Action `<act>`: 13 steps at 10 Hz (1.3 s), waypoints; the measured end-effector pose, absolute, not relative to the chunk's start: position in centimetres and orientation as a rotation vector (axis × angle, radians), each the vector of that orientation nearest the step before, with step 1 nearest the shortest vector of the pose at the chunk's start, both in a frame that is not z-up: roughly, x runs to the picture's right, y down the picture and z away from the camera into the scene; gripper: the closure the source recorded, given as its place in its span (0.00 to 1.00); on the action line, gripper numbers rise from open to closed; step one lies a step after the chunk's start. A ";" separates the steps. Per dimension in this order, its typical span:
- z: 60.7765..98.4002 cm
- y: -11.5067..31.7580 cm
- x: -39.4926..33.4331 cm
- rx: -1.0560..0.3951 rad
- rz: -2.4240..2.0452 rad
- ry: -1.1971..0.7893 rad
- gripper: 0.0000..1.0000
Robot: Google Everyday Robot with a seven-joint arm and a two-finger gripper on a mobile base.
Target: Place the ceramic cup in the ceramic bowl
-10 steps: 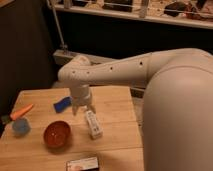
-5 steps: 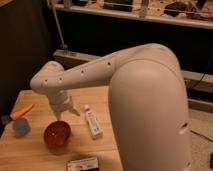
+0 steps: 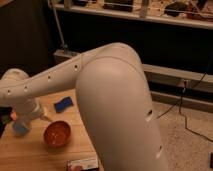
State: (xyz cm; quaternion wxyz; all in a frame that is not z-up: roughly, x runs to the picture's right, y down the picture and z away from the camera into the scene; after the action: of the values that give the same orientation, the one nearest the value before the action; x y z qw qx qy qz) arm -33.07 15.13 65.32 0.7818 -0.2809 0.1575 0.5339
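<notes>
The orange-red ceramic bowl (image 3: pixel 56 133) sits on the wooden table (image 3: pixel 30 155), left of centre. The light-blue ceramic cup (image 3: pixel 19 129) stands at the table's left edge, left of the bowl and partly hidden. My gripper (image 3: pixel 25 121) is at the end of the white arm (image 3: pixel 55 80), right over the cup and still well above it. The arm fills most of the view.
A darker blue flat sponge (image 3: pixel 63 104) lies behind the bowl. A small dark box (image 3: pixel 82 163) lies at the table's front edge. A bit of orange (image 3: pixel 13 116) shows at the far left by the gripper. A dark shelf and cables lie behind and to the right.
The arm has swung further left, from above the bowl's back edge to over the cup. The arm's bulk now covers the table's right side and the white bottle.
</notes>
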 end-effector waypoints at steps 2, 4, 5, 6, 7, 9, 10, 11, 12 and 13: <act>64.2 15.2 -35.9 -0.634 1.128 0.286 0.35; 63.8 15.2 -38.2 -0.649 1.112 0.244 0.35; 63.8 15.3 -39.7 -0.658 1.098 0.219 0.35; 64.1 15.5 -40.9 -0.665 1.084 0.202 0.35; 64.4 15.7 -41.8 -0.673 1.073 0.191 0.35; 65.5 15.8 -43.8 -0.681 1.045 0.161 0.35; 66.0 15.6 -44.3 -0.676 1.039 0.154 0.35; 66.6 15.3 -44.8 -0.665 1.037 0.152 0.35; 67.0 15.0 -44.8 -0.655 1.035 0.159 0.35; 67.7 14.8 -45.0 -0.644 1.032 0.166 0.35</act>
State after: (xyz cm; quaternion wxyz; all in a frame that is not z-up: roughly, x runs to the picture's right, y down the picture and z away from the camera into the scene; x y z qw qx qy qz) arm -44.99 14.79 67.66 0.8174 -0.3020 0.0777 0.4844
